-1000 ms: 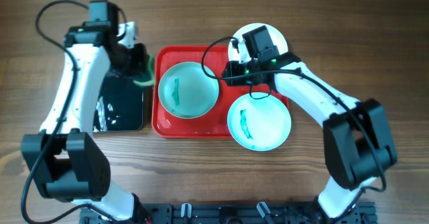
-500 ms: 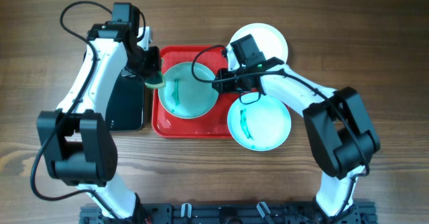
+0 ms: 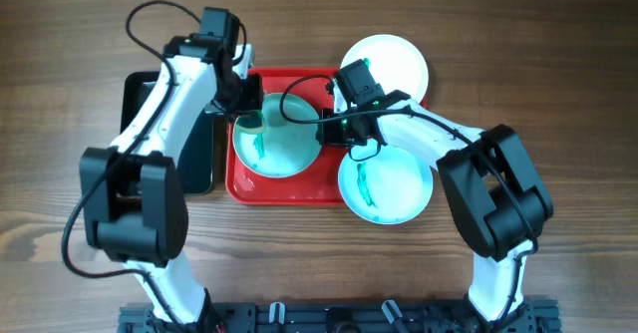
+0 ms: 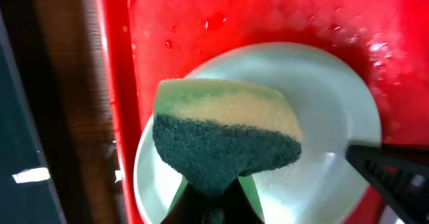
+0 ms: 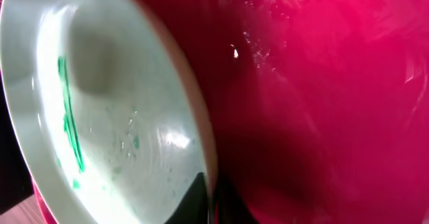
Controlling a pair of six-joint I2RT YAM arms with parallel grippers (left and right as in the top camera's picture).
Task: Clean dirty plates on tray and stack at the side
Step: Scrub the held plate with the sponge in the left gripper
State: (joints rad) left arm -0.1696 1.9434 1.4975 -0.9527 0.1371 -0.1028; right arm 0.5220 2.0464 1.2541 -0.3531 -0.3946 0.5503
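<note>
A pale aqua plate (image 3: 289, 149) with a teal scribble lies in the red tray (image 3: 289, 188). My left gripper (image 3: 249, 114) is shut on a green and yellow sponge (image 3: 251, 122) at the plate's upper left. In the left wrist view, the sponge (image 4: 224, 133) hangs over the plate (image 4: 322, 117), held by the gripper (image 4: 211, 197). My right gripper (image 3: 324, 129) is shut on this plate's right rim. In the right wrist view, the fingers (image 5: 209, 197) pinch the rim of the plate (image 5: 120, 117). A second scribbled aqua plate (image 3: 387, 183) overlaps the tray's right edge. A white plate (image 3: 394, 62) overlaps the tray's upper right corner.
A narrow black tray (image 3: 199, 164) lies left of the red tray, partly under my left arm. The right arm crosses over the red tray's upper right corner. Wooden table surrounds everything.
My left arm has moved right from the black tray, bringing the sponge over the aqua plate. My right gripper has moved left and closed on that plate's rim.
</note>
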